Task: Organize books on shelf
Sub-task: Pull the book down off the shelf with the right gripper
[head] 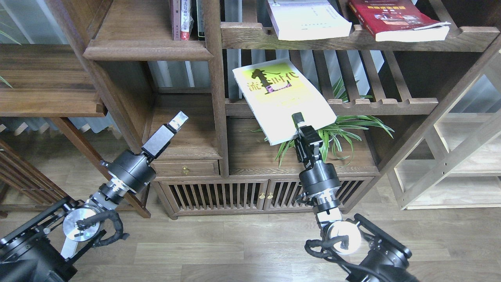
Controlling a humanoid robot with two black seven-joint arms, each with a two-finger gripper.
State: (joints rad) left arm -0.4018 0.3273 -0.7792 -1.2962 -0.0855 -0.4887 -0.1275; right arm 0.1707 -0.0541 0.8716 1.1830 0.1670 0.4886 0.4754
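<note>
Right tool [300, 122] gripping glossy flat yellow-green book [282, 98], slatted wooden rack [375, 102] behind

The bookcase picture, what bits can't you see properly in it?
- White book and red book: head view, tops cut off by the frame's upper edge.
- Plant pot: head view, hidden behind the yellow-green book and right end effector.
- Left end effector: head view, fingers indistinguishable.

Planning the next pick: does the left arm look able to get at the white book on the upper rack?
Probably not easily. The left gripper sits low beside the drawer unit, and the bookcase's upright post stands between it and the white book, which lies high to the right.
</note>
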